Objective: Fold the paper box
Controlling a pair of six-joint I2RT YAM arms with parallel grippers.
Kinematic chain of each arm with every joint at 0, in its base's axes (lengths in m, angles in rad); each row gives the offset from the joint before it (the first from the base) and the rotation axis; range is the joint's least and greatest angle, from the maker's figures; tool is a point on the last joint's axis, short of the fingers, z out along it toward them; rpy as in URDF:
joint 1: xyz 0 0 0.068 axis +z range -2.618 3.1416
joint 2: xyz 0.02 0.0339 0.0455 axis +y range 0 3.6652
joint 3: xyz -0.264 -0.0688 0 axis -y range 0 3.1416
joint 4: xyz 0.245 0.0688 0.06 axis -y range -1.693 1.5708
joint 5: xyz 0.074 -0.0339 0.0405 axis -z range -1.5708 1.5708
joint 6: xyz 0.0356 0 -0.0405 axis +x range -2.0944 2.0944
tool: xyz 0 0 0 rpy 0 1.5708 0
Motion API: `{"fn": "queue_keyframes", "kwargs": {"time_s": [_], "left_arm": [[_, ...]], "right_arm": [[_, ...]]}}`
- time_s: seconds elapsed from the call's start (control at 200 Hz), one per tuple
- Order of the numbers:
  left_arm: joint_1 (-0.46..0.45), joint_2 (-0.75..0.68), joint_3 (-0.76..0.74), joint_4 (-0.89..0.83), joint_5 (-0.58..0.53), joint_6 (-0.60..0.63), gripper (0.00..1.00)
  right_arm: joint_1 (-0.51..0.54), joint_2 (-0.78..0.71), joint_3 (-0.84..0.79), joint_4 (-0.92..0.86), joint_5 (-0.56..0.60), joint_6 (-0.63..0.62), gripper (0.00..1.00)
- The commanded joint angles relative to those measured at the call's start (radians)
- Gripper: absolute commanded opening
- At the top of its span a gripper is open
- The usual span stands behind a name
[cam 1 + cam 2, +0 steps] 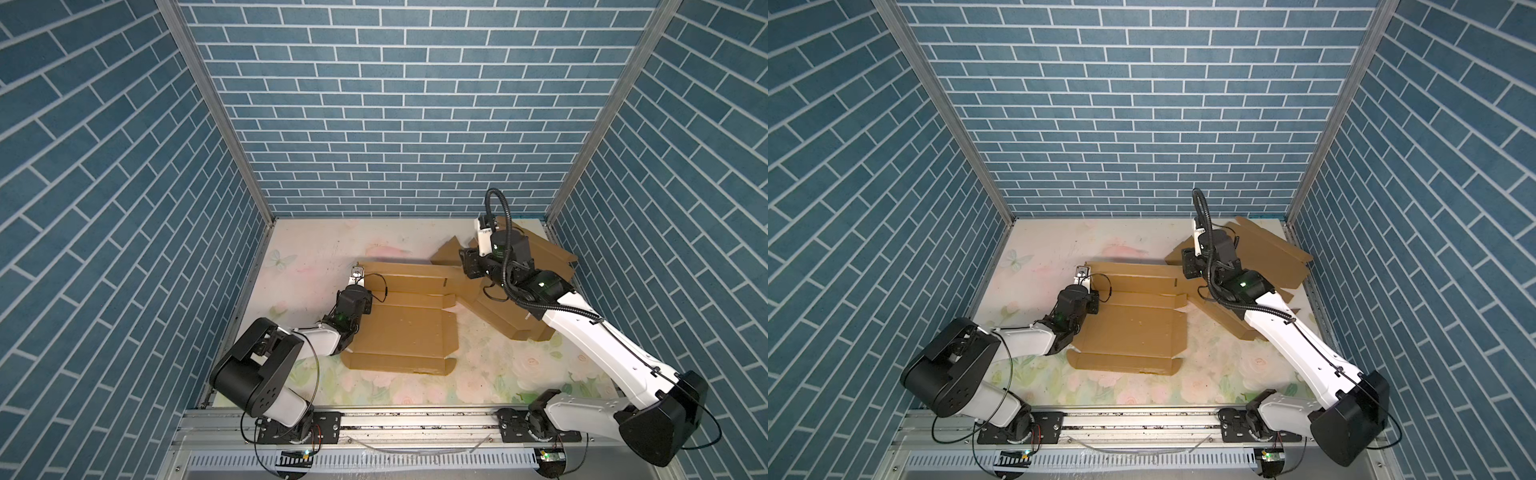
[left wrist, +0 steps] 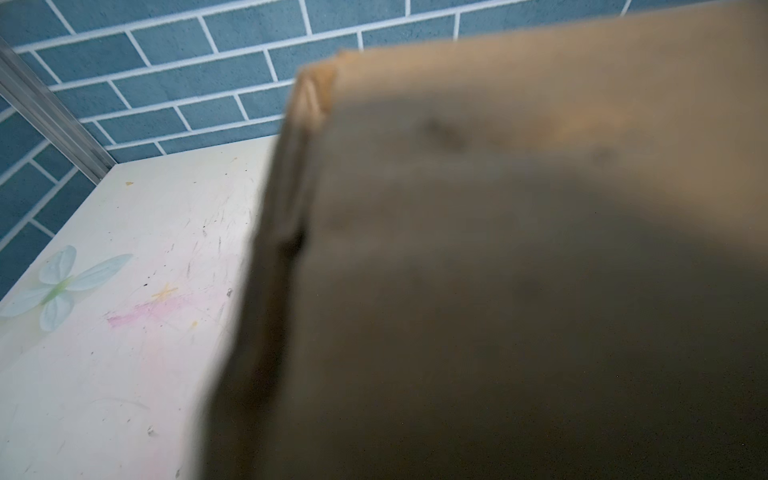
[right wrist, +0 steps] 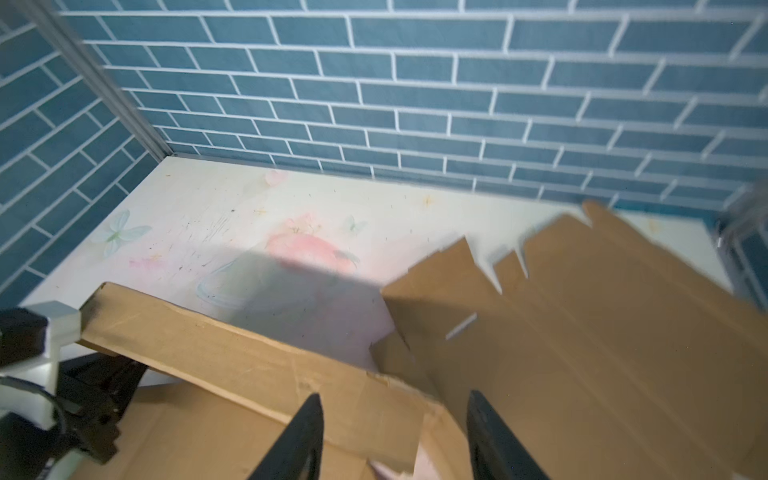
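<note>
Box sits mid-table, mostly flat, with its back flap standing up. Left fingers are pressed together at that flap's left end. Can't tell if cardboard is between them, since the left wrist view is just blurred cardboard. Right fingers are spread with nothing in them, over the flap's right end. Loose blanks are piled at the table's back right, partly under the right arm.

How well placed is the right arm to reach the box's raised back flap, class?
Probably yes: the right gripper hangs open at one end of the raised back flap, nothing between them; the left gripper is at the other end, though whether it pinches the cardboard can't be told.
</note>
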Motion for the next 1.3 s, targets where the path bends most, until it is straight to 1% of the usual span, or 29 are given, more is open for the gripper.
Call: {"fn": "queue_keyframes", "kwargs": {"time_s": [0.0, 0.06, 0.115, 0.235, 0.425, 0.535, 0.66, 0.7, 0.74, 0.82, 0.88, 0.96, 1.03, 1.09, 1.155, 1.295], "left_arm": [[-0.013, -0.020, -0.016, -0.037, -0.057, 0.015, 0.00], [-0.018, -0.026, -0.016, -0.040, -0.061, 0.015, 0.00], [-0.023, -0.030, -0.019, -0.041, -0.065, 0.015, 0.00], [-0.032, -0.037, -0.031, -0.036, -0.071, 0.014, 0.00], [-0.033, -0.036, -0.051, -0.019, -0.070, 0.014, 0.00], [-0.035, -0.029, -0.057, -0.009, -0.069, 0.014, 0.00], [-0.036, -0.018, -0.059, -0.002, -0.066, 0.016, 0.00], [-0.036, -0.016, -0.057, 0.001, -0.066, 0.016, 0.00], [-0.036, -0.014, -0.057, 0.001, -0.065, 0.016, 0.00], [-0.038, -0.010, -0.055, 0.004, -0.062, 0.016, 0.00], [-0.038, -0.007, -0.055, 0.005, -0.062, 0.015, 0.00], [-0.038, -0.003, -0.054, 0.005, -0.062, 0.011, 0.00], [-0.039, -0.002, -0.058, 0.006, -0.059, 0.008, 0.00], [-0.039, -0.005, -0.060, 0.006, -0.062, 0.008, 0.00], [-0.040, -0.007, -0.060, 0.001, -0.064, 0.010, 0.00], [-0.040, -0.014, -0.059, -0.013, -0.067, 0.010, 0.00]], "right_arm": [[0.003, 0.041, 0.068, -0.235, -0.047, 0.358, 0.52], [0.004, 0.069, 0.079, -0.239, -0.098, 0.416, 0.53], [0.006, 0.098, 0.097, -0.243, -0.117, 0.440, 0.55], [0.008, 0.172, 0.136, -0.253, -0.132, 0.443, 0.59], [0.009, 0.286, 0.187, -0.253, -0.174, 0.441, 0.60], [0.008, 0.321, 0.189, -0.224, -0.199, 0.442, 0.60], [0.008, 0.354, 0.186, -0.174, -0.272, 0.456, 0.60], [0.008, 0.366, 0.184, -0.163, -0.276, 0.463, 0.60], [0.008, 0.375, 0.180, -0.152, -0.314, 0.469, 0.59], [0.008, 0.380, 0.164, -0.121, -0.340, 0.478, 0.56], [0.008, 0.379, 0.150, -0.101, -0.349, 0.482, 0.51], [0.006, 0.376, 0.131, -0.076, -0.355, 0.484, 0.40], [0.002, 0.373, 0.118, -0.056, -0.369, 0.484, 0.33], [-0.002, 0.371, 0.110, -0.042, -0.382, 0.484, 0.30], [-0.006, 0.364, 0.106, -0.033, -0.396, 0.482, 0.31], [-0.051, 0.318, 0.092, -0.028, -0.443, 0.440, 0.42]]}}
